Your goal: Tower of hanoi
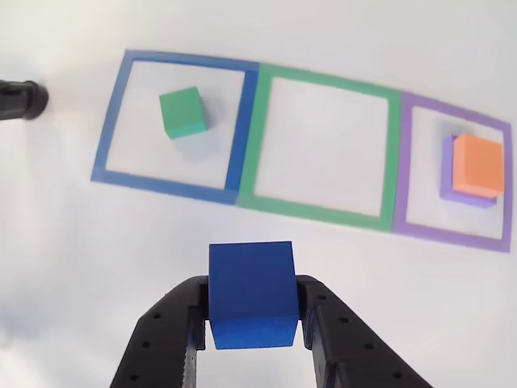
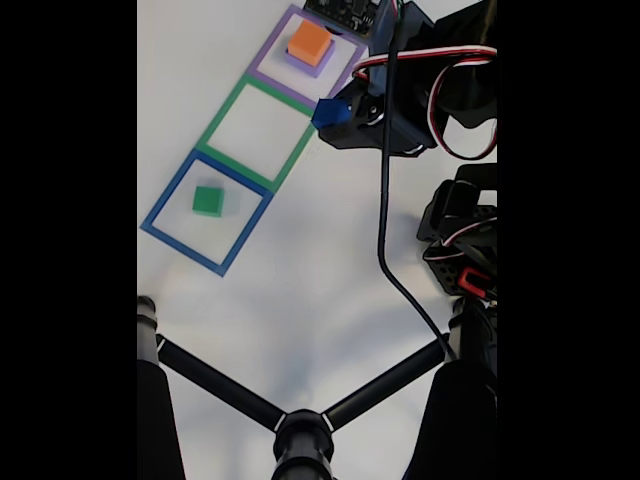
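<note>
- Other view, riding on the arm, was where we saw the claw (image 1: 252,327) most clearly: its two black fingers (image 1: 166,335) came up from the bottom edge and were clenched on the blue cube (image 1: 251,293), one pad against each side face.
- We noted that the jaws stood only as wide as the cube itself — no gap showed between pad and block on either side.
- We saw the cube held clear above the white table (image 1: 73,259), in front of the row of three taped squares and roughly in line with the border between the blue square (image 1: 242,129) and the green square (image 1: 396,153).
- We found a green cube (image 1: 181,112) sitting inside the blue square, apart from its tape on every side.
- We saw nothing inside the green square but bare table.
- We saw the purple square (image 1: 401,166) at the right of that view; in it an orange cube (image 1: 478,165) sat on top of a purple block (image 1: 449,174), whose edges peeked out on the left and below.
- Fixed view showed us the same grasp from another side — the claw (image 2: 333,113) had the blue cube (image 2: 329,113) at its tip, just beside the right-hand edge of the green square (image 2: 222,117).
- We also made out there the green cube (image 2: 207,200), the orange cube (image 2: 309,42), and a black cable (image 2: 384,200) trailing down from the arm.
</note>
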Controlling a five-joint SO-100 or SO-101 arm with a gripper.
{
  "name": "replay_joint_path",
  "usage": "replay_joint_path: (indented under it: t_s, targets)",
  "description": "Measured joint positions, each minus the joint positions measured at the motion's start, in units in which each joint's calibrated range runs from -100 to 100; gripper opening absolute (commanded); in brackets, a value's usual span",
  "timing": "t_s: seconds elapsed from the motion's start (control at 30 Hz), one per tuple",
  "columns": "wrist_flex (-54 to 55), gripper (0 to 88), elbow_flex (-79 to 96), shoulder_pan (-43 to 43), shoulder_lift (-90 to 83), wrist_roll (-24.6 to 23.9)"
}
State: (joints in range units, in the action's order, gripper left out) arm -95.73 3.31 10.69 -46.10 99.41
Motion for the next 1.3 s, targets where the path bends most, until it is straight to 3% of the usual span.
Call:
replay_joint_path:
  t_s: [0.27,0.6,0.97,1.3]
  targets:
    - [25.41,1.3,27.78,3.40,-3.69,0.39]
    - [77.09,1.3,61.76,6.61,4.79,0.00]
    - [112.62,1.4,65.72,9.23,27.29,0.00]
    - [130.19,1.5,60.56,10.20,48.03,0.00]
